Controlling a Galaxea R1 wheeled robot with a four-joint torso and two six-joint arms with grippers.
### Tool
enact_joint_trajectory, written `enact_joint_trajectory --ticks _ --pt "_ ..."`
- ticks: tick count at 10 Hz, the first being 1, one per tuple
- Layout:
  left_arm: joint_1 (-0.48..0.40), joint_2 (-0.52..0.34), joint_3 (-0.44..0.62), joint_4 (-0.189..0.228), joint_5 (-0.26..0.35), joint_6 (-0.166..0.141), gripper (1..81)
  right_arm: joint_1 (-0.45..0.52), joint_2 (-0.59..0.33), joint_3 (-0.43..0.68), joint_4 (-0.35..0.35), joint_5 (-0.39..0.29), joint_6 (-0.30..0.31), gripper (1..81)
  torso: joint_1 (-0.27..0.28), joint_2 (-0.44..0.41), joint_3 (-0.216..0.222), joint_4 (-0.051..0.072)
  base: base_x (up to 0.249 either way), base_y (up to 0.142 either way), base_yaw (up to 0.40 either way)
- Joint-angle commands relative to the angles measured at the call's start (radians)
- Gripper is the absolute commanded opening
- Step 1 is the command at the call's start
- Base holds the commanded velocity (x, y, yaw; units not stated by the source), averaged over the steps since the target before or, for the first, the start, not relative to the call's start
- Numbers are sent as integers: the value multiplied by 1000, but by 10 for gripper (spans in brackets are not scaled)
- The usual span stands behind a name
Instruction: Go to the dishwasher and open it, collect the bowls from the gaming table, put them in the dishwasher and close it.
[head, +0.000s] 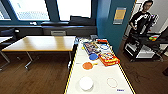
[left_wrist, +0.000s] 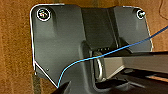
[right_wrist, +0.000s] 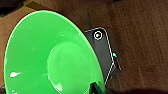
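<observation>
The gaming table (head: 102, 75), white-topped with yellow edge trim, runs away from me in the head view. An orange bowl (head: 87, 65) sits near its middle, and a blue bowl (head: 93, 56) stands just beyond it. In the right wrist view a lime green bowl (right_wrist: 50, 60) looms large over the wooden floor, with my right gripper (right_wrist: 95, 88) shut on its rim, where a dark finger shows. The left wrist view looks down on the robot's dark plate (left_wrist: 82, 42), crossed by a blue cable (left_wrist: 100, 56). The dishwasher is out of view.
A white dish (head: 86, 83), a red ring (head: 112, 82) and colourful game boxes (head: 108, 59) share the table. A wood-topped table (head: 42, 43) stands to the left. At the right a person (head: 142, 18) stands behind a black cart (head: 142, 47). Dark wood floor (head: 37, 75) lies around.
</observation>
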Motion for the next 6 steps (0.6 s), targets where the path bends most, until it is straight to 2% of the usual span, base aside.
enact_joint_trajectory --ticks 1,3,6 --pt "-22 -47 95 10 53 5 811 -76 112 -163 -145 -1 -6 10 0 0 0 0 0 0 0" --pt "-21 -140 246 10 53 0 811 -99 145 -209 -174 22 -6 10 0 0 0 0 0 0 0" --pt "-21 -348 511 -2 38 -4 811 -112 174 -253 -174 42 -5 10 0 0 1 0 0 0 0"
